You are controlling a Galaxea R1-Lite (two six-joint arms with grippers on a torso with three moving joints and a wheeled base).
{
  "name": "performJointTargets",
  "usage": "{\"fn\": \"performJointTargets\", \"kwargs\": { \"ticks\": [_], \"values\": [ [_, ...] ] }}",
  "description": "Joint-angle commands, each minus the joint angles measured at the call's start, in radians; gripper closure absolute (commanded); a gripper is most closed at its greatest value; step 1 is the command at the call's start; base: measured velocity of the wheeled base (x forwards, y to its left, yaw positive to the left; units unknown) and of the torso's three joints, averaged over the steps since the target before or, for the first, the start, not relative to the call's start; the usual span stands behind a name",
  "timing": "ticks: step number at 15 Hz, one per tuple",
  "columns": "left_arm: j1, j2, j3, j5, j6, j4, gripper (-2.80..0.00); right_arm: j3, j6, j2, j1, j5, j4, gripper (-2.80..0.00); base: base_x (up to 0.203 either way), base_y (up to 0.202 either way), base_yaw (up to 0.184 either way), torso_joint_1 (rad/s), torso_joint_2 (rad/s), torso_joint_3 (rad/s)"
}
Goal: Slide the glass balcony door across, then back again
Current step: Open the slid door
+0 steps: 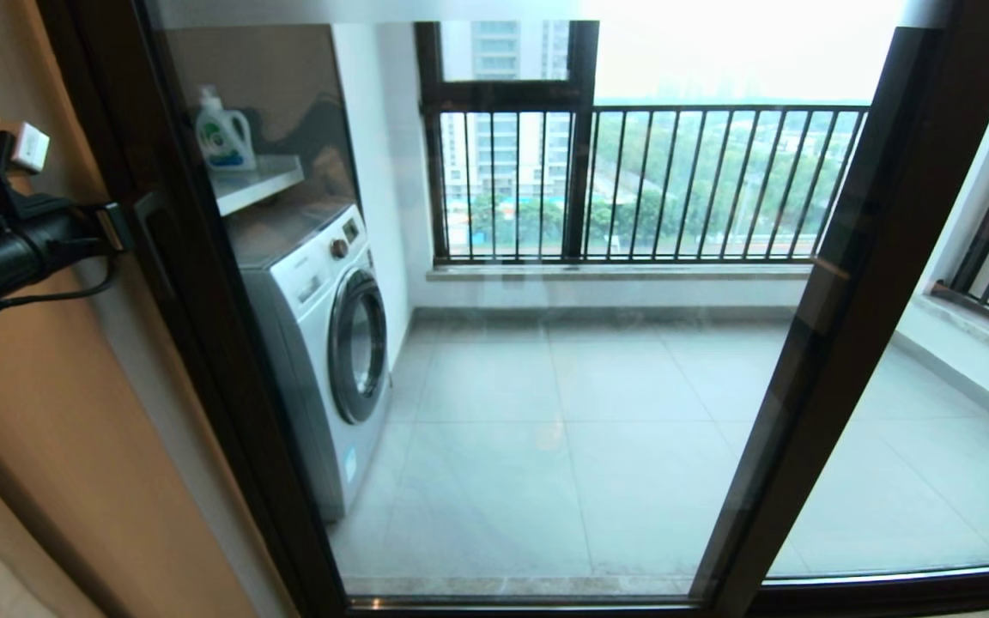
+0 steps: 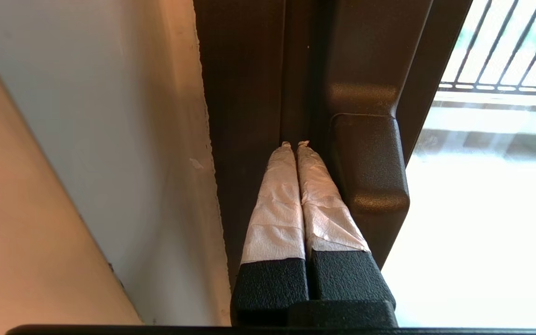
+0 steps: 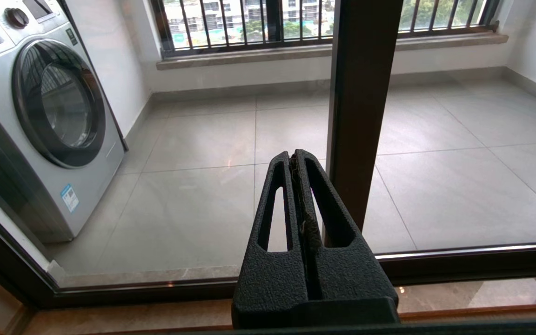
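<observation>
The glass balcony door (image 1: pixel 494 343) fills the scene ahead, pulled fully left against the wall. The left gripper (image 2: pixel 296 145) has its fingers (image 2: pixel 275 209) pressed together, tips wedged beside the single bar handle (image 2: pixel 370 177) on the left upright, likely to push the door right. The right gripper (image 3: pixel 295 158) hangs idle near the sill, fingers together. One washing machine (image 1: pixel 323 343) stands beyond.

Clear glass balcony door (image 1: pixel 546 343), matt dark frame
</observation>
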Motion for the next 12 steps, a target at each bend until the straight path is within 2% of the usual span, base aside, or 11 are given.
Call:
{"fn": "performJointTargets", "kwargs": {
  "ticks": [1, 12],
  "values": [
    [-0.032, -0.004, -0.002, 0.027, 0.0, -0.006, 0.0, 0.012, 0.0, 0.001, 0.0, -0.001, -0.001, 0.0, 0.0, 0.0, 0.0, 0.0, 0.0, 0.0],
    [-0.096, -0.011, 0.002, 0.044, 0.0, -0.007, 0.0, 0.012, 0.0, 0.001, 0.0, 0.0, -0.001, 0.0, 0.0, 0.0, 0.0, 0.0, 0.0, 0.0]
  ]
}}
